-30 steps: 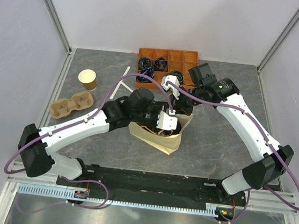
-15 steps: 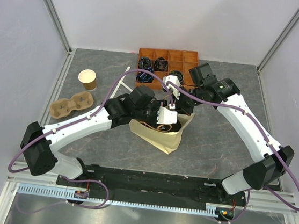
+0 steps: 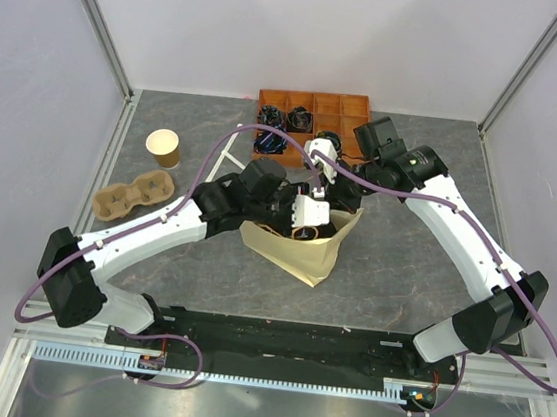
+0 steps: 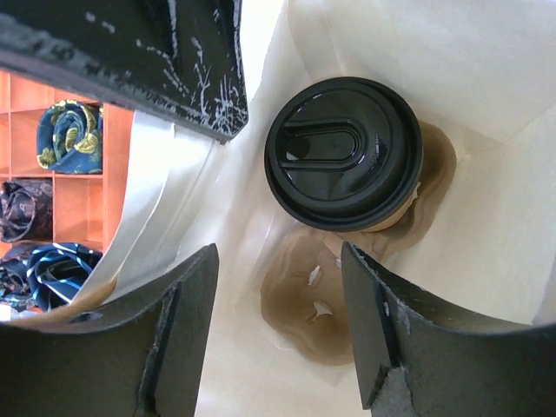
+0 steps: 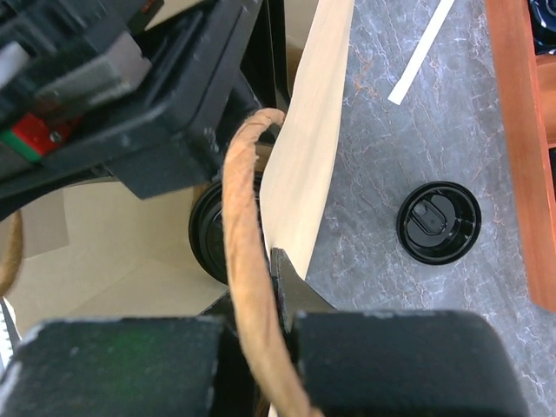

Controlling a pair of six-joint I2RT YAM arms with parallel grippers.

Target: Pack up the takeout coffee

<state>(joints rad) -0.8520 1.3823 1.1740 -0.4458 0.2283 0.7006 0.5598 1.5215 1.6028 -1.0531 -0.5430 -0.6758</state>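
Note:
The takeout coffee (image 4: 343, 155), a brown paper cup with a black lid, stands upright in a pulp cup carrier inside the open paper bag (image 3: 303, 257). My left gripper (image 4: 278, 287) hangs in the bag's mouth above it, open, with nothing between its fingers (image 4: 391, 321). From above, the left gripper (image 3: 308, 217) covers most of the bag's opening. My right gripper (image 5: 276, 261) is shut on the bag's far rim beside the twisted paper handle (image 5: 243, 261), holding that side up. The coffee's lid (image 5: 207, 230) shows just inside the bag wall.
A loose black lid (image 5: 439, 221) lies on the table by the orange compartment tray (image 3: 316, 102), which holds dark rolled items. An open brown cup (image 3: 164, 146) and a pulp cup carrier (image 3: 134, 195) sit at the left. A white stick (image 3: 227, 147) lies near the tray.
My left gripper has shifted slightly back and toward the far side over the bag's mouth, and its jaws have narrowed a little. The right gripper and bag have stayed put.

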